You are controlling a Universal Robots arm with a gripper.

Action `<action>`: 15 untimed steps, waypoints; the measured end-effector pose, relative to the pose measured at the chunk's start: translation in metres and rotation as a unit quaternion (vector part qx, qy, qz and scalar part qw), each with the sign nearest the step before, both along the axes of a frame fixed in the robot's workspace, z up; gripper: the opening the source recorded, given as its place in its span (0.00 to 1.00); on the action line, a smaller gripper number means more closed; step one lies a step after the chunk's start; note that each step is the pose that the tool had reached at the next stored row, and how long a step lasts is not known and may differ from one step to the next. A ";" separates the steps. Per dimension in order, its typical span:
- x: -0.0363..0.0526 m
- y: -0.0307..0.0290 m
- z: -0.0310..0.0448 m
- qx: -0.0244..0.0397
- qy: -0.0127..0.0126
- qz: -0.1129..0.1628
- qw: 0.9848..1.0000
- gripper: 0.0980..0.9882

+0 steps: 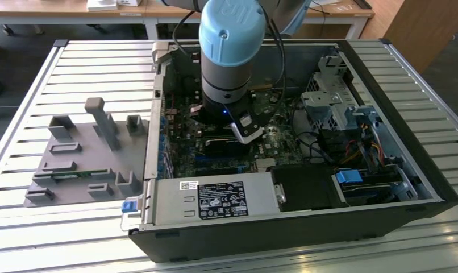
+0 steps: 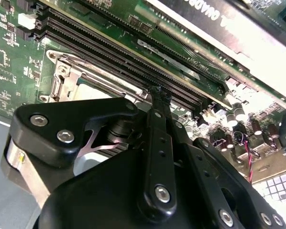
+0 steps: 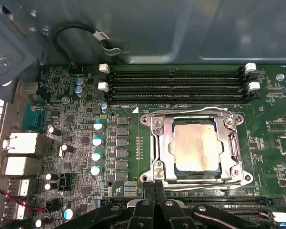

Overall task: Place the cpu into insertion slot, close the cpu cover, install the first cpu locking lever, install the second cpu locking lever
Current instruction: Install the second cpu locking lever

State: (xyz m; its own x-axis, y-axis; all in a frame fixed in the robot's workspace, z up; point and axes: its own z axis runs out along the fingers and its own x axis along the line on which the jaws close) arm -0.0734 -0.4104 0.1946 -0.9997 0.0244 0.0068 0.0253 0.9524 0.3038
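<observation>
A robot arm (image 1: 227, 51) is reaching down into an open computer case (image 1: 411, 170) lying on a slatted tabletop (image 1: 32, 91), its tool (image 3: 155, 187) hovering just beside one edge of the processor socket. In the first wrist view, the cpu (image 3: 196, 144) is sitting inside the socket, its silvery top showing through the square opening of the cpu cover (image 3: 166, 145), which is lying flat over it. The tool's fingers (image 3: 149, 191) are pressed together at the tips, pinching nothing that can be made out. In the second wrist view, those fingertips (image 2: 158, 93) are meeting just above the memory slots (image 2: 114, 52) beside the socket. In the exterior view, a grey fixture tray (image 1: 77, 165) is resting on the tabletop at the exterior view's left of the case.
</observation>
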 end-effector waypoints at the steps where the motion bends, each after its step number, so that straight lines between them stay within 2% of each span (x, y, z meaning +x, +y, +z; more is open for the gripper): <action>1: -0.0001 0.0000 -0.0005 0.001 0.000 0.000 1.000 0.01; 15: -0.0028 0.0024 -0.0049 0.009 0.000 0.000 1.000 0.01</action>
State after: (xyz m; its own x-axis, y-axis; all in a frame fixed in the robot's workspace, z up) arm -0.0763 -0.4080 0.1897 -0.9997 0.0241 0.0072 0.0252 0.9466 0.3214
